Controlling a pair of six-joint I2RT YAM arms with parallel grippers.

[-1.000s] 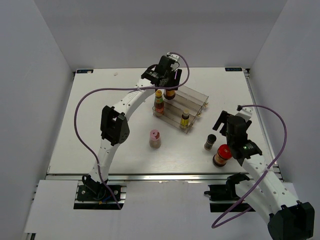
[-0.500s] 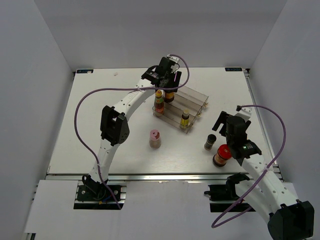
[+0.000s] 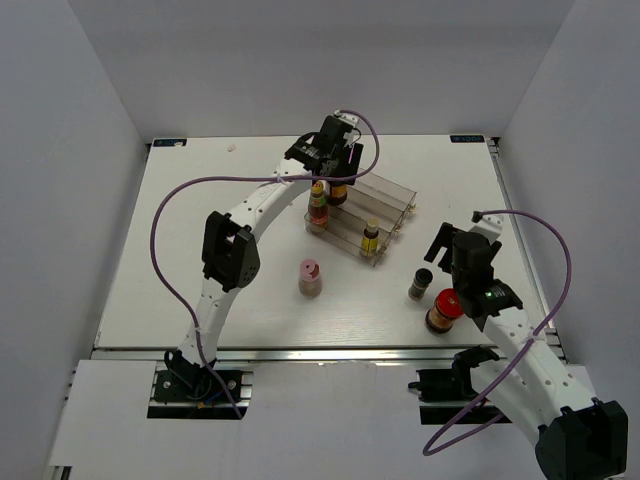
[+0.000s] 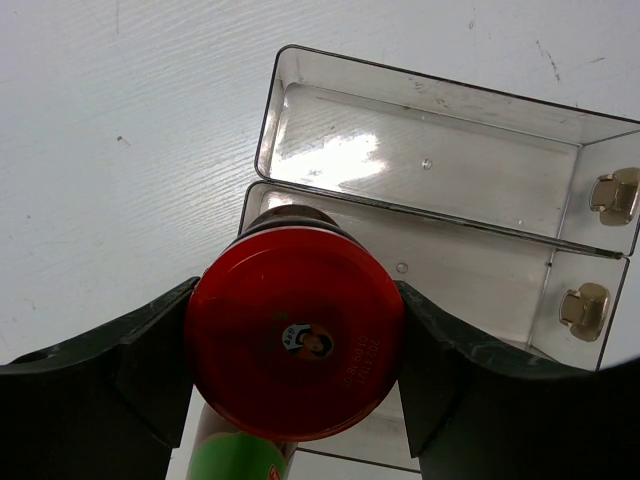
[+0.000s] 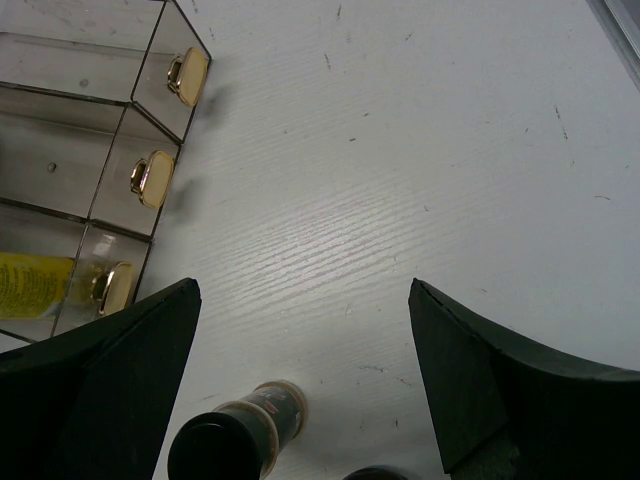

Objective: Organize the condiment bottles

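Dark jar with a wide red lid (image 4: pixel 295 335): at the left end of the clear plastic stepped rack (image 3: pixel 388 207), over its upper steps; whether its base rests on a step cannot be told.
Left gripper (image 4: pixel 297 345): clamped on that jar, one black finger pressed to each side of the lid.
Slim yellow-capped bottle with red and green label (image 3: pixel 318 206): upright on the rack's low step, left end, just beside the held jar.
Second slim yellow-capped bottle (image 3: pixel 370 235): upright on the rack's lowest step, towards its near end.
Pink-capped shaker (image 3: pixel 310 277): upright on the table, near side of the rack, apart from it.
Small black-capped bottle (image 3: pixel 421 283): on the table, right of the rack's near end.
Second red-lidded dark jar (image 3: pixel 443 310): just in front of the black-capped bottle, farther from the rack.
Right gripper (image 5: pixel 302 330): fingers spread wide, holding nothing, above the black-capped bottle.
White wood-grain table (image 3: pixel 200 250): carries the rack.
Pale grey walls (image 3: pixel 80 120): on three sides.
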